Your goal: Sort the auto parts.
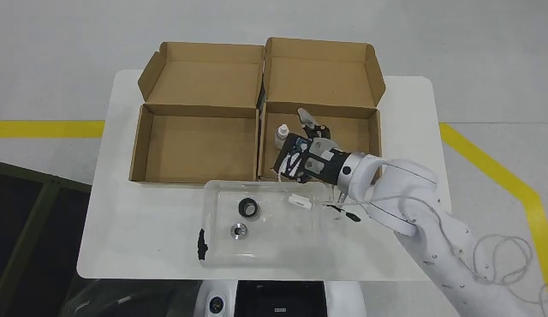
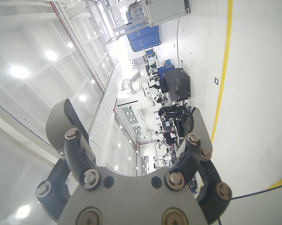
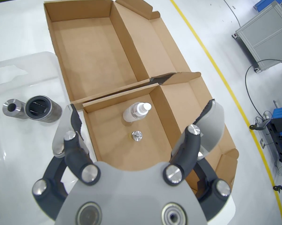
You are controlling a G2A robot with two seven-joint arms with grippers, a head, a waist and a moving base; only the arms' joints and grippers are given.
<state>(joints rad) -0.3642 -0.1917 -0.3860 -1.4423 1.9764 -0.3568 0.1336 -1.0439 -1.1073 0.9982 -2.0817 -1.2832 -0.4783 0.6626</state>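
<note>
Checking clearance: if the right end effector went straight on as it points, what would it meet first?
Probably the small silver round metal part on the floor of the brown cardboard box, or the white plastic bottle beside it; depth unclear.

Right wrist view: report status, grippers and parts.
Right gripper open, empty, over right box. Left gripper open, empty, pointing up. Bottle, metal cap in box; two cylinders in tray. No obstruction seen.
</note>
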